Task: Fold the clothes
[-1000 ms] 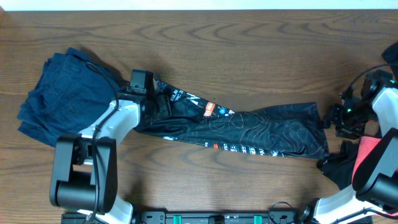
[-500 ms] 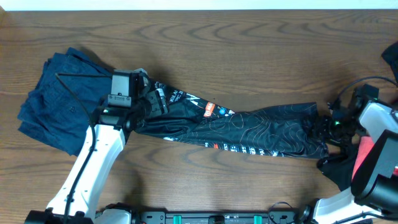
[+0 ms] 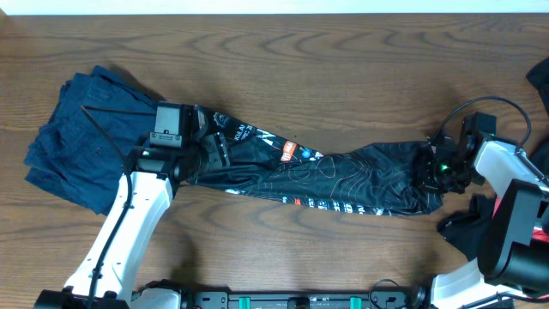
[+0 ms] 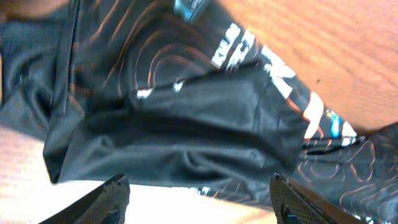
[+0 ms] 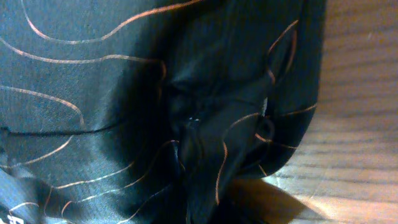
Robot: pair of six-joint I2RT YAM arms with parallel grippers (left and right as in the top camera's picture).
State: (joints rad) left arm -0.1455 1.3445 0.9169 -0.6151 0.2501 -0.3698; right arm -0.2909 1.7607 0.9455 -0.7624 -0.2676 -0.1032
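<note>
A black jersey (image 3: 343, 180) with thin orange contour lines and white print lies stretched across the table's middle. My left gripper (image 3: 210, 148) hovers over its left end, open. In the left wrist view both fingertips (image 4: 115, 198) stand wide apart just above the jersey's folded edge (image 4: 186, 124), with nothing between them. My right gripper (image 3: 431, 167) sits on the jersey's right end, shut. The right wrist view shows puckered jersey cloth (image 5: 205, 124) drawn into the bottom edge, and its fingers are hidden.
A crumpled navy garment (image 3: 77, 142) lies at the far left, touching the jersey's left end. A dark cloth heap (image 3: 463, 233) sits at the right front beside the right arm. Another dark item (image 3: 539, 81) lies at the right edge.
The right gripper has moved left onto the jersey's right end and shut there, bunching the cloth. The left arm has risen above the jersey's left end and stays open.
</note>
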